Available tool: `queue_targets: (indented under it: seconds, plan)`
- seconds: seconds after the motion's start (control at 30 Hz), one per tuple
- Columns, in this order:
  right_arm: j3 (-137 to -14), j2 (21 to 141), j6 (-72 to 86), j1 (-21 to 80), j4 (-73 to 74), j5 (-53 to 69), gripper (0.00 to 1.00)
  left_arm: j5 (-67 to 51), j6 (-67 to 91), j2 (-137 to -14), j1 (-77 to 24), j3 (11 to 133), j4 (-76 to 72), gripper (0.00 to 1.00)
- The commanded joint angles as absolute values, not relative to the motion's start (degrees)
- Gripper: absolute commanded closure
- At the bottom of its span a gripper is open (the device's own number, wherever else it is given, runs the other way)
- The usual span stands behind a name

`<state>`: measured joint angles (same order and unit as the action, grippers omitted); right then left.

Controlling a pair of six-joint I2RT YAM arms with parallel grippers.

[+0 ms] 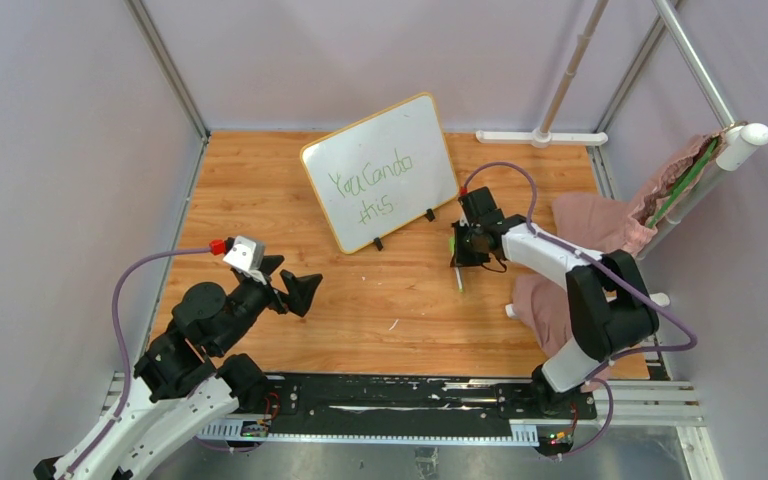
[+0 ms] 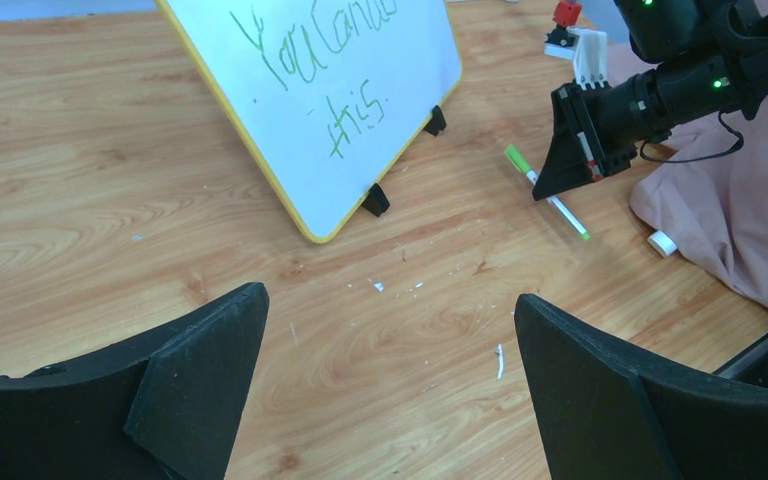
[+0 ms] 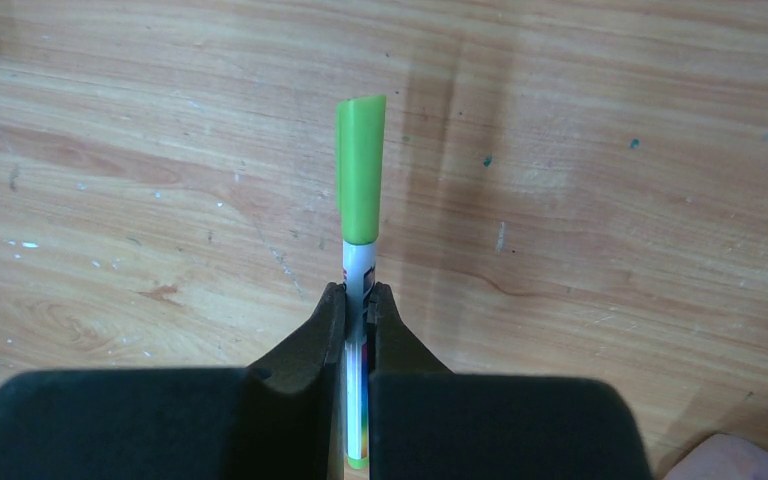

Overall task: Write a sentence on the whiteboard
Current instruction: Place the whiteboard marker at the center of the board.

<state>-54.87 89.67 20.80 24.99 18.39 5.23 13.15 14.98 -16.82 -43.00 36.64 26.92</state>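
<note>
The whiteboard [image 1: 380,170] [image 2: 360,160] leans upright on two black clip feet at the back middle of the wooden table. The sentence [image 1: 372,178] [image 2: 325,60] is on it in thin green letters, in two lines. To the right of the board, low over the table, my right gripper [image 1: 459,262] [image 2: 544,188] [image 3: 360,298] is shut on a white marker [image 1: 459,278] [image 2: 558,205] [image 3: 360,180] with a green cap on it. My left gripper [image 1: 290,283] [image 2: 390,320] hangs open at the front left, with nothing between its fingers.
A pink cloth [image 1: 585,215] [image 2: 740,220] lies bunched at the right side, under my right arm. A small white cylinder [image 1: 509,311] [image 2: 663,243] lies at its edge. Small white scraps [image 2: 500,360] dot the wood. A white pole base [image 1: 540,137] stands at the back right.
</note>
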Motion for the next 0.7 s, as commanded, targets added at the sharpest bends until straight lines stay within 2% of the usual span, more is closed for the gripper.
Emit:
queue_targets:
  seconds: [0.0, 0.27, 0.43, 0.67]
  plan:
    - [-56.32, 92.12, 23.03, 24.17, 20.46, 5.11, 1.0, 14.24, 14.41, -16.94, -43.26, 36.56, 27.18, 0.01]
    - [-55.49, 92.46, 24.52, 24.18, 20.48, 3.03, 1.0, 14.24, 14.26, -17.38, -43.31, 36.62, 27.02, 0.01]
    - [-55.37, 93.7, 24.31, 24.08, 20.31, 3.19, 0.95, 14.24, 14.24, -17.58, -43.27, 36.56, 27.02, 0.01]
    - [-54.8, 94.29, 24.39, 24.08, 19.78, 3.17, 0.92, 14.41, 14.24, -17.62, -43.29, 36.58, 27.1, 0.01]
